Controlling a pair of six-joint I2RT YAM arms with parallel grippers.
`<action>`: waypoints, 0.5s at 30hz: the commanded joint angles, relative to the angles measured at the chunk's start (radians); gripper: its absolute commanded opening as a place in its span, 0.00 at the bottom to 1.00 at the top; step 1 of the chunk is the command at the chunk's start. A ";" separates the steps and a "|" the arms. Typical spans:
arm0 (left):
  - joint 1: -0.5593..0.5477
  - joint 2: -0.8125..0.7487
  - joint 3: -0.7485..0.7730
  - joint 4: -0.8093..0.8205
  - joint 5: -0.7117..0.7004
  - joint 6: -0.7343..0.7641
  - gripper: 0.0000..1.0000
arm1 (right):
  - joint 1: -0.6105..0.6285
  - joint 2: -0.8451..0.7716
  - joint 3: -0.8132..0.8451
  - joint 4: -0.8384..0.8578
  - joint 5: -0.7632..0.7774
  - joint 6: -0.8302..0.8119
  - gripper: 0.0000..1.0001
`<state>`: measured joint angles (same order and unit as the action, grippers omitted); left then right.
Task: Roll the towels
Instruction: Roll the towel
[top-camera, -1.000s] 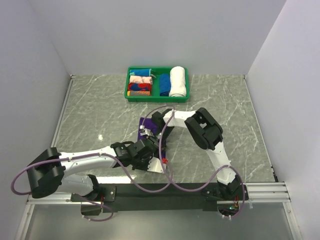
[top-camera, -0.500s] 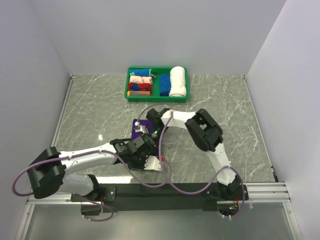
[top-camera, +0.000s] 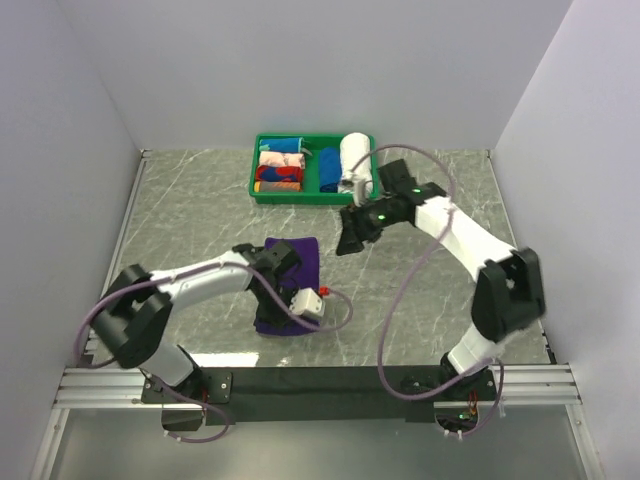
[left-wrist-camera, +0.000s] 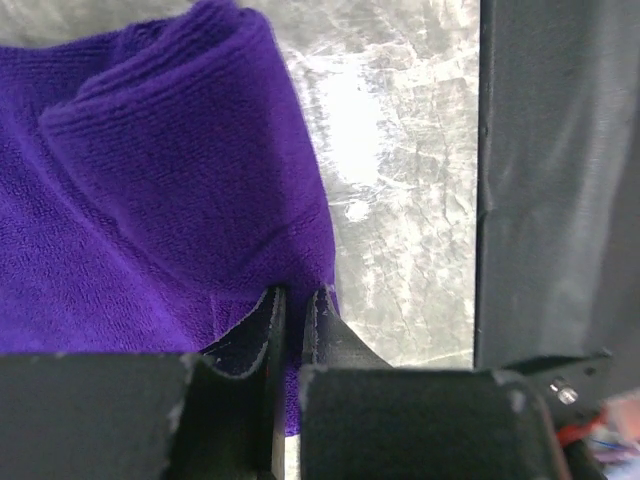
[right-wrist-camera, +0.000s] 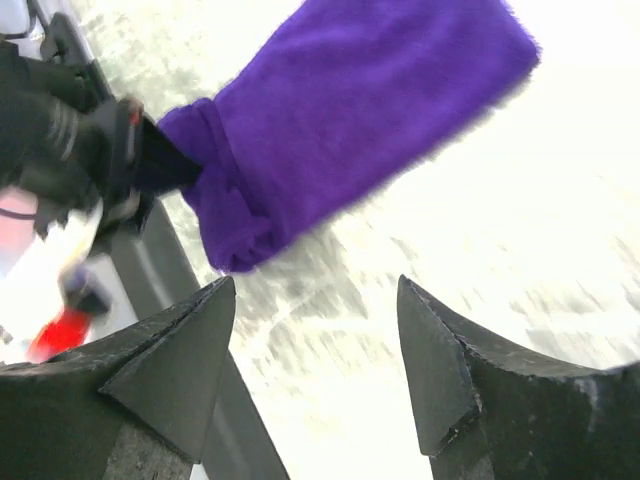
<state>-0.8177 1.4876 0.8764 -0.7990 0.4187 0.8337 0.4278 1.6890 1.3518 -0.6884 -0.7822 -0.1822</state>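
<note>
The deep-purple towel (top-camera: 305, 262) lies folded over itself in a long bundle on the marble table, left of centre. My left gripper (top-camera: 283, 312) is at its near end, shut on a fold of the cloth. In the left wrist view the purple towel (left-wrist-camera: 150, 180) fills the left half and runs in between the nearly touching jaws of my left gripper (left-wrist-camera: 295, 295). My right gripper (top-camera: 346, 242) hovers open to the right of the towel, apart from it. The right wrist view shows the towel (right-wrist-camera: 360, 110) beyond my right gripper (right-wrist-camera: 315, 285), whose jaws hold nothing, and my left gripper (right-wrist-camera: 165, 165) pinching the towel's end.
A green tray (top-camera: 315, 199) stands at the back with a white rolled towel (top-camera: 355, 165), a blue one (top-camera: 328, 170) and several coloured rolls. The black base rail (top-camera: 320, 380) runs along the near edge. White walls close in both sides.
My right gripper has opened, let go of the purple towel and swung up and to the right. The left arm has shifted, and the towel now lies stretched toward the near edge.
</note>
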 joint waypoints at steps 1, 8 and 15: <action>0.087 0.149 0.044 -0.163 0.152 0.111 0.02 | -0.058 -0.142 -0.069 -0.011 0.052 -0.068 0.72; 0.216 0.408 0.269 -0.333 0.224 0.200 0.05 | -0.078 -0.472 -0.255 -0.045 0.175 -0.218 0.65; 0.272 0.652 0.490 -0.442 0.281 0.216 0.05 | 0.119 -0.684 -0.361 -0.105 0.271 -0.310 0.57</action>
<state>-0.5564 2.0289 1.3090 -1.2816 0.7391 0.9699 0.4644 1.0275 1.0267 -0.7620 -0.5690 -0.4171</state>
